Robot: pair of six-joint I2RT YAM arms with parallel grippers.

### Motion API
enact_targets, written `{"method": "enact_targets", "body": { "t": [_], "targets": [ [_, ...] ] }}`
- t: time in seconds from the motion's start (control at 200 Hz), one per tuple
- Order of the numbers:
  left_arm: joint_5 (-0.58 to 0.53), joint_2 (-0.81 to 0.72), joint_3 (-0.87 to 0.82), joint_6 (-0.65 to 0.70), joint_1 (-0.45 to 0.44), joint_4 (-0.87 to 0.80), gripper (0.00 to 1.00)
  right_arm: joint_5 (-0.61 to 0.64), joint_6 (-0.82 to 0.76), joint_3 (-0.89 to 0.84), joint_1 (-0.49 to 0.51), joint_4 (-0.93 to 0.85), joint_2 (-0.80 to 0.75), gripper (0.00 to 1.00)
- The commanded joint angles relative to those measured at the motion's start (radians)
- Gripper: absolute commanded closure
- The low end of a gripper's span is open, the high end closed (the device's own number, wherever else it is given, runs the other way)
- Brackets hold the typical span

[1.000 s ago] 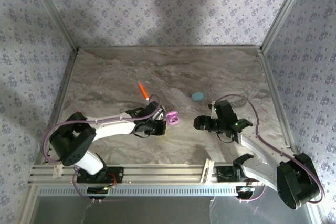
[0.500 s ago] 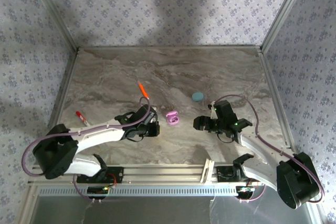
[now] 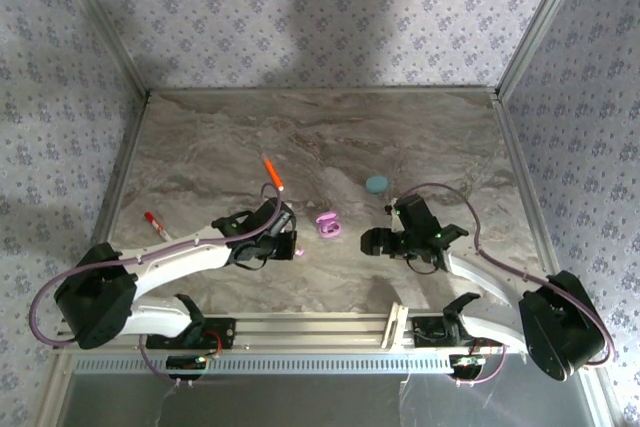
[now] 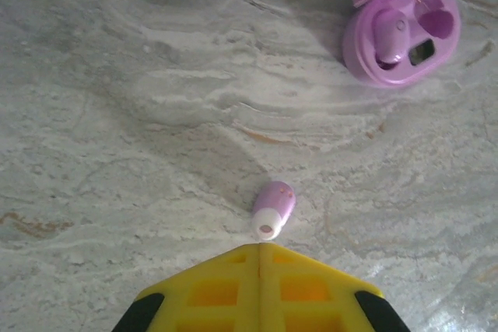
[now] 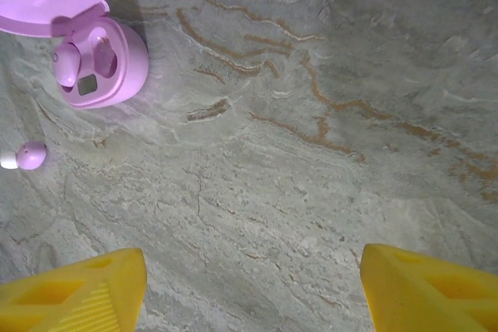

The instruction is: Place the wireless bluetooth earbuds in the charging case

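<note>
The pink charging case (image 4: 401, 33) lies open on the marble table (image 3: 200, 147), lid tipped back, with one pink earbud (image 4: 389, 31) seated in its left well. A second pink earbud (image 4: 272, 209) lies loose on the table, just ahead of my left gripper (image 4: 259, 246), whose yellow fingers are shut together and hold nothing. In the top view the left gripper (image 3: 290, 245) sits left of the case (image 3: 328, 224). My right gripper (image 3: 370, 240) stands open to the right of it. The right wrist view shows the case (image 5: 101, 60), the loose earbud (image 5: 27, 156), and bare table between the right gripper (image 5: 253, 258) fingers.
A closed pale cyan oval case (image 3: 376, 184) rests behind the right gripper. An orange pen-like stick (image 3: 272, 172) lies behind the left gripper. A small red-tipped item (image 3: 155, 224) sits near the left wall. Metal frame rails edge the table.
My left gripper has pulled back from the pink case toward the left. The right gripper has shifted a little left toward the case.
</note>
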Motion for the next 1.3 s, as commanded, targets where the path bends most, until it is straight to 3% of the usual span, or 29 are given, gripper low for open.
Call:
{"method": "enact_targets", "body": {
  "t": [0.0, 0.425, 1.294],
  "targets": [
    [0.065, 0.021, 0.034, 0.023, -0.007, -0.005, 0.99, 0.021, 0.013, 0.037, 0.015, 0.013, 0.019, 0.25],
    [0.121, 0.151, 0.093, 0.045, -0.010, 0.019, 1.00, 0.029, 0.013, 0.070, 0.039, 0.014, 0.067, 0.25],
    [0.144, 0.176, 0.027, 0.049, 0.103, 0.039, 1.00, 0.031, 0.008, 0.072, 0.044, 0.010, 0.080, 0.24]
  ]
}}
